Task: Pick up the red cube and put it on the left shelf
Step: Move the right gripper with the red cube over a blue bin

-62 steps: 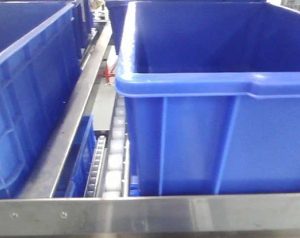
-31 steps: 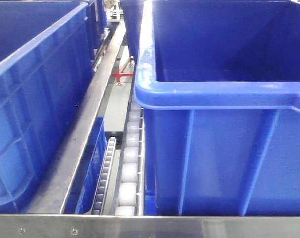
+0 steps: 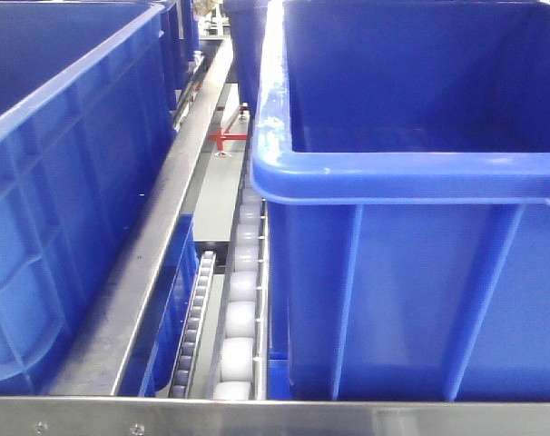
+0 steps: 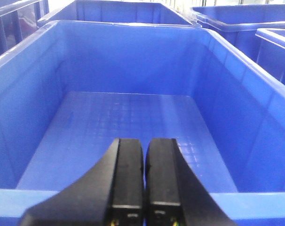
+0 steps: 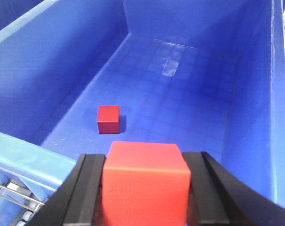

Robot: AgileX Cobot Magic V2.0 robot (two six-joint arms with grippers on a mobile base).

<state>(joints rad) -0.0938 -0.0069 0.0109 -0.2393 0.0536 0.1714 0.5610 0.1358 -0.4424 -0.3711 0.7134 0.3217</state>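
Observation:
My right gripper [image 5: 146,162] is shut on a bright red cube [image 5: 145,186], which fills the gap between the black fingers [image 5: 88,188]. It hangs above the near rim of a large blue crate [image 5: 255,94]. A second, darker red cube [image 5: 108,119] lies on that crate's floor. My left gripper [image 4: 145,143] is shut with nothing in it, over another empty blue crate [image 4: 133,61]. The left shelf shows in the front view as steel rails [image 3: 157,245] with white rollers [image 3: 240,318], and it carries blue crates [image 3: 420,272]. Neither gripper shows in the front view.
Another blue crate [image 3: 66,182] stands on the left track, across a narrow gap from the right one. A steel bar [image 3: 348,418] runs along the near edge. A small red fitting [image 3: 222,137] sits far back between the tracks. More crates [image 4: 236,19] stand behind.
In the front view the crates and tracks have slid to the right and the near steel bar has dropped lower in the picture. Most of that shift came in the first half second.

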